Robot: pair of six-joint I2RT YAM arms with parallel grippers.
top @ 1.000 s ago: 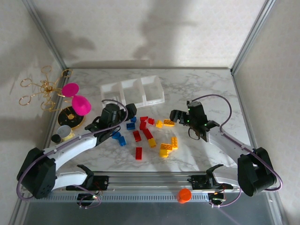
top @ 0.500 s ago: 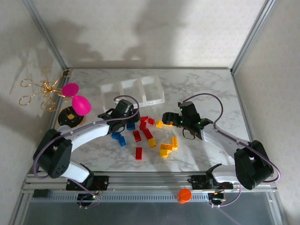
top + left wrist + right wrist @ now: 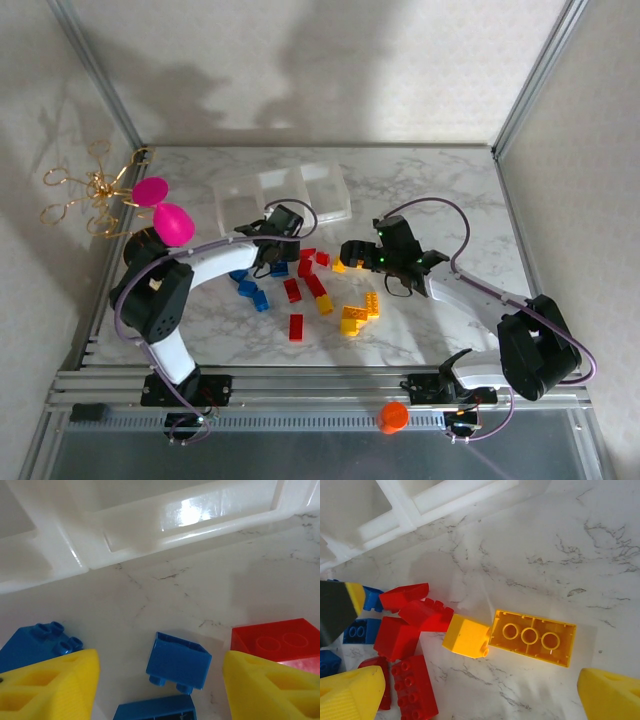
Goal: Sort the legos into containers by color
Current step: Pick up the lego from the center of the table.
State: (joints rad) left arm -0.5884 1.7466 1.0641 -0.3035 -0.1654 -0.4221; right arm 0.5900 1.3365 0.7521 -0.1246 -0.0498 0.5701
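Since a second ago the left gripper (image 3: 272,252) has come down and now sits just in front of the tray (image 3: 300,178). The right gripper (image 3: 352,252) has crept left toward the yellow pieces. The legos (image 3: 296,327) are all loose on the marble table (image 3: 430,190), scattered between the two grippers and just short of the tray; I see none in its compartments. In the left wrist view the fingers are spread with a gap on both sides of a blue brick (image 3: 177,660), nothing pinched yet. That brick lies tipped over with its studs pointing sideways. In the right wrist view the right gripper's fingers are wide apart above a yellow brick (image 3: 532,637) lying underside-up. A small yellow piece (image 3: 465,637) touches its left end and red bricks (image 3: 415,615) sit just beyond. My read on handling: hard, stiff, very light and glossy-walled, so likely to skid on the marble or squirt out of a skewed pinch. Best to grip across two flat parallel side walls at mid-height, not on the studs or the open underside. Take the yellow brick across its short width, away from the touching piece. Crowded neighbours could get nudged.
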